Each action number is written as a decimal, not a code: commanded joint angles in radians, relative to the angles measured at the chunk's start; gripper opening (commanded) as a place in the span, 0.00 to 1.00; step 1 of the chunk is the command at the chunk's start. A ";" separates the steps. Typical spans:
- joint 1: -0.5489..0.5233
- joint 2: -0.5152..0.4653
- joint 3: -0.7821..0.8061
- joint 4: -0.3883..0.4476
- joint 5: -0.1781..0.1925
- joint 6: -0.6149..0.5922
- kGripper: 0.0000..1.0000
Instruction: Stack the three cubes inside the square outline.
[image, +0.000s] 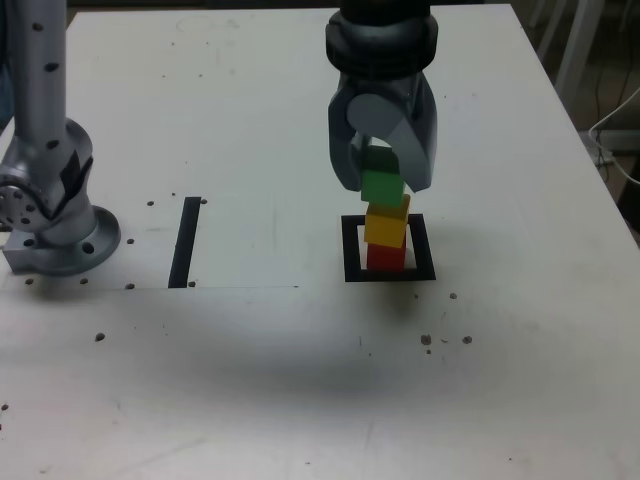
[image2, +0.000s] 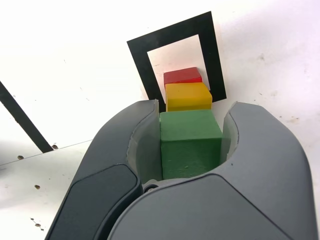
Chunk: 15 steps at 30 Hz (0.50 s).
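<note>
From my seat I see a plain green cube (image2: 190, 142) between the dark grey gripper (image2: 190, 150) shells, above a yellow cube (image2: 187, 96) and a red cube (image2: 182, 76). The square outline (image2: 142, 57) is black with a white centre. The table (image: 250, 120) is white, speckled with dark dots, possibly holes. A black strip (image: 185, 242) lies near the silver-grey arm base (image: 50, 200).

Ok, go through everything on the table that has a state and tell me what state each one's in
gripper: shut on the green cube
green cube: held, at the top of the stack; contact with yellow cannot be told
yellow cube: resting on the red cube, slightly skewed
red cube: on the table inside the square outline
square outline: flat, holding the stack
</note>
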 joint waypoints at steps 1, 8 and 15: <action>-0.001 0.005 0.006 -0.003 0.001 -0.001 0.39; -0.002 0.009 0.022 -0.016 0.002 -0.001 0.40; -0.002 0.009 0.036 -0.044 -0.003 -0.001 0.48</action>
